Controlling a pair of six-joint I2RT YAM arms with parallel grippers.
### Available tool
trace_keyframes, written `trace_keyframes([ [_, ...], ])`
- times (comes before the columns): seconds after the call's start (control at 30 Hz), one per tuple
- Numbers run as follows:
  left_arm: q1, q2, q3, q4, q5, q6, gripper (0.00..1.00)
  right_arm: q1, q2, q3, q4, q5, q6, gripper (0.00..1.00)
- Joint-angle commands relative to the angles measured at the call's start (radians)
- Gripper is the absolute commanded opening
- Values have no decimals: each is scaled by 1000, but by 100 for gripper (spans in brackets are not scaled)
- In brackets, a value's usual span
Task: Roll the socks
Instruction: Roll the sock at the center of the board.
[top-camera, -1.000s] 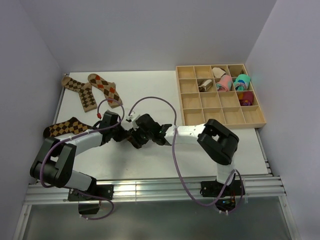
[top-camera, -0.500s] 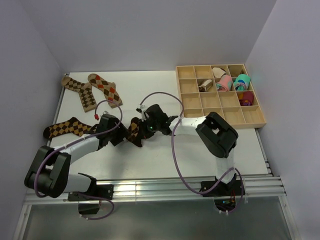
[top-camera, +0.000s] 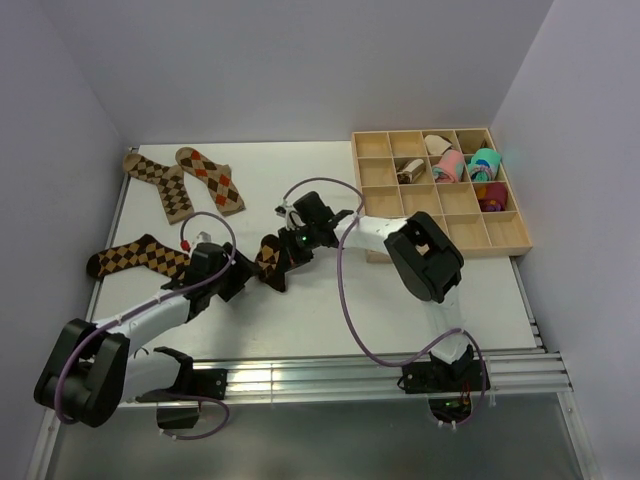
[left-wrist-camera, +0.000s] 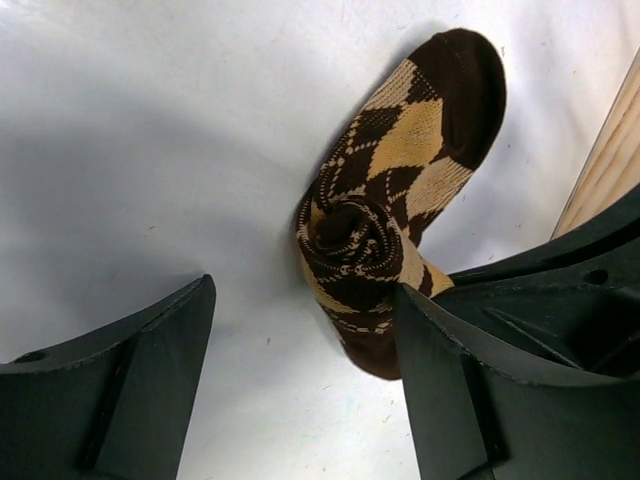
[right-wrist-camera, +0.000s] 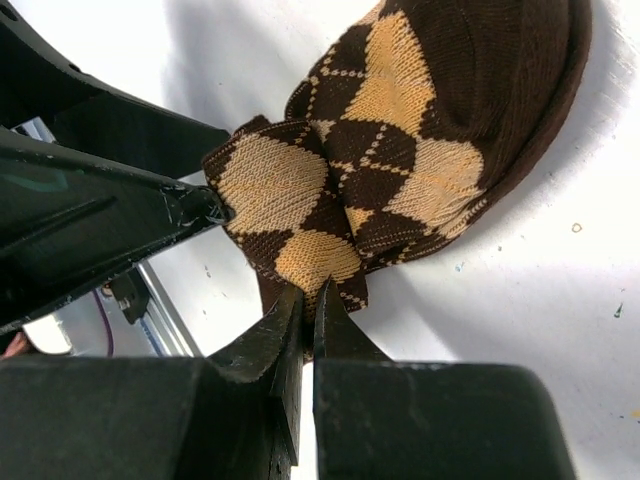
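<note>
Partly rolled sock, brown with tan argyle diamonds, is being pinched at its lower folded edge by the right gripper. The jaws of this gripper are pressing together, with only a thin layer of knit between the tips. The left gripper is standing with its jaws wide apart and is gripping nothing. Its fingers are flanking the rolled end of the sock. The spiral of the roll is facing the left wrist camera and sitting nearer to the finger on the right of that view. Whether the knit is touching that finger cannot be told.

In the top view, the partly rolled sock is lying on the table near its centre, between the two grippers. The right gripper is approaching it from the tray side and the left gripper from the near left.

Count of items:
- Argyle socks on the table: four. One is the partly rolled sock. Three flat socks are lying apart from the partly rolled one, two side by side at the far left and one at the left edge.
- Brown-and-cream bundle: one, sitting in a compartment of the wooden tray.
- Trays: one.
- Grippers: two.
</note>
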Motion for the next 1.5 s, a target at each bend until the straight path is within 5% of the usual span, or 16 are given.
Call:
trace_keyframes([
  [0.0, -14, 31, -12, 81, 20, -30, 75, -3, 39, 64, -112, -4, -28, 0],
  [0.33, -32, 4, -112, 255, 17, -124, 77, -3, 65, 109, -147, -12, -36, 0],
  [0.8, -34, 126, -77, 255, 22, -125, 72, 2, 79, 155, -129, -53, -45, 0],
  [1.1, -34, 136, -54, 134, -50, -141, 43, 5, 73, 135, -98, -58, -44, 0],
  [1.13, -34, 140, -51, 120, -53, -141, 34, 8, 59, 124, -95, -52, -45, 0],
  [1.27, -34, 145, -42, 69, -66, -142, 19, 22, -23, 64, -43, -9, -83, 21],
  [1.3, -34, 143, -38, 54, -66, -144, 16, 27, -46, 43, 0, 26, -93, 33],
  [1.47, -31, 146, -3, -24, -49, -131, 4, 83, -256, -133, 127, 230, -208, 55],
])
